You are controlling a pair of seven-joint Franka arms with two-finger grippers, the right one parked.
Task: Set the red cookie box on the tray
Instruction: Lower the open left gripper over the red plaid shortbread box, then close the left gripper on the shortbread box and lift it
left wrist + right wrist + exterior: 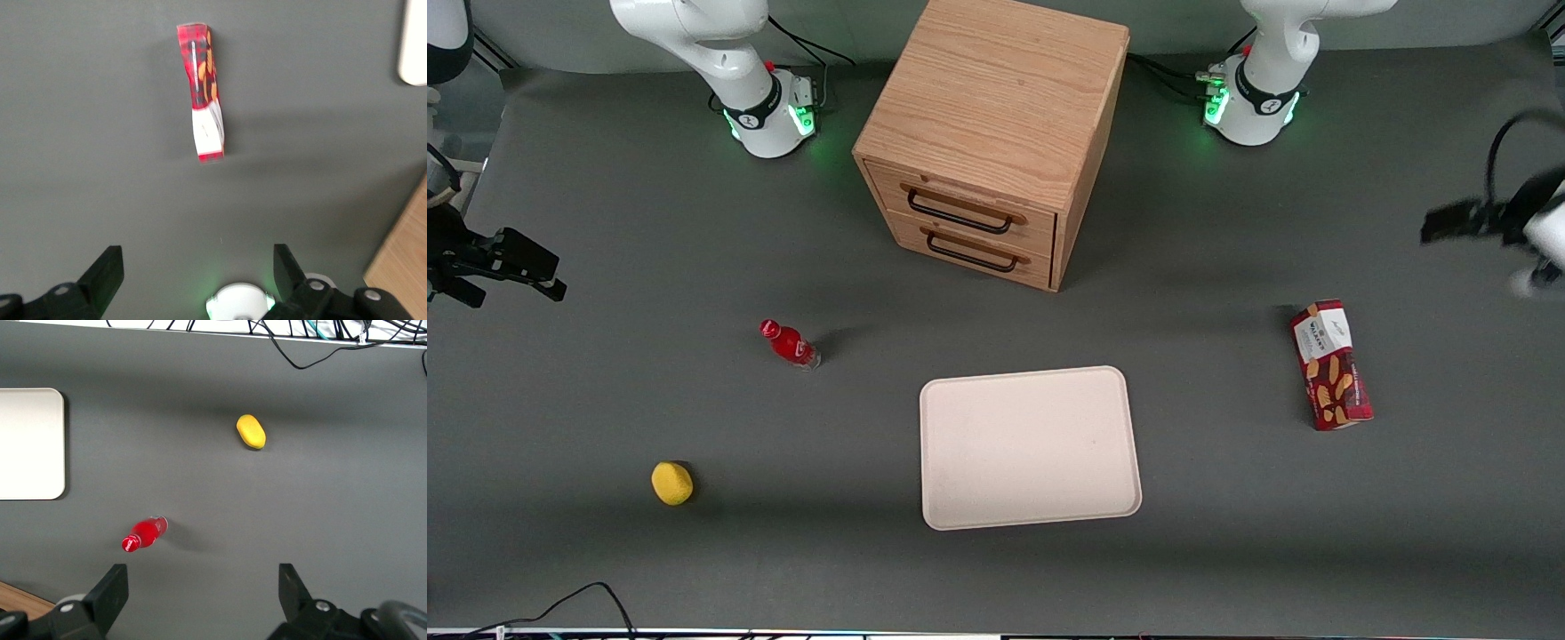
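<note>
The red cookie box (1330, 364) lies flat on the dark table toward the working arm's end, its white label end farther from the front camera. It also shows in the left wrist view (203, 93). The cream-white tray (1030, 449) lies bare near the middle of the table, nearer the front camera than the drawer cabinet; its corner shows in the left wrist view (415, 47). My left gripper (1458, 220) hangs above the table, farther from the front camera than the box and apart from it. In the wrist view the gripper (197, 260) is open and empty.
A wooden two-drawer cabinet (991, 133) stands at the back middle, its edge in the left wrist view (403, 260). A small red bottle (789, 343) and a yellow lemon-like object (671, 483) lie toward the parked arm's end. The working arm's base (1254, 107) glows green.
</note>
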